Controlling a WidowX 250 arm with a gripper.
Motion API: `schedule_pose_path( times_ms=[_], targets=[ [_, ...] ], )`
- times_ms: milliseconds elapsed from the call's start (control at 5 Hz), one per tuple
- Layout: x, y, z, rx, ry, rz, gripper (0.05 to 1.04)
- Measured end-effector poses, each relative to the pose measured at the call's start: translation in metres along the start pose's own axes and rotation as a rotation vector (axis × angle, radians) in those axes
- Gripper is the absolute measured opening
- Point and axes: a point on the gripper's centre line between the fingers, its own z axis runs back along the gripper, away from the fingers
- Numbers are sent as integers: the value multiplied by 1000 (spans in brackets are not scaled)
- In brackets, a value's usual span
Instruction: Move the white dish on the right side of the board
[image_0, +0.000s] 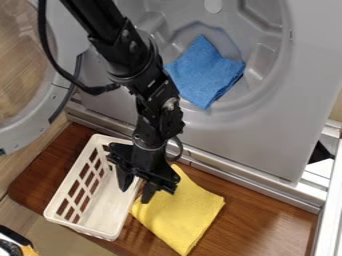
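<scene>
White basket: this slotted, open-topped container is the white thing on the board, and it sits upright on the left part; the white basket (107, 212) runs lengthwise from far to near, its near end close to the board's near edge.
Gripper: the black gripper (136, 191) hangs down over the basket's right side, about midway along its length.
Fingers: they stand apart with a clear gap between them; the left one points down over the inside of the basket, the right one over the side next to the cloth, and the basket's right rim runs between them. Whether either finger touches the rim cannot be told.
Arm: the black arm (127, 52) comes in from the top edge, left of the middle, and slants down to the right before dropping to the gripper; a black cable (44, 45) loops along its left side.
Yellow cloth: a yellow cloth (184, 212) lies on the board just to the right of the basket, partly behind the gripper.
Board: the brown wooden board (260, 212) lies under both and extends to the right.
Machine: the grey machine (270, 135) stands on the far side, its round opening facing the camera.
Blue cloth: a folded blue cloth (204, 72) lies in that opening, right of the arm.
Door: the round door (27, 131) is swung out to the left.
</scene>
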Motion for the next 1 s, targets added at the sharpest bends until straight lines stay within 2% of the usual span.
schedule_pose_path(
  times_ms=[200,400,600,800,1000],
  targets=[
    [0,-3,0,-5,-3,14,224],
    [-1,-5,-2,-6,-1,17,100],
    [0,-5,-2,-7,7,24,85],
    [-6,-7,5,21,58,19,85],
    [-7,-16,42,32,31,23,85]
  ],
)
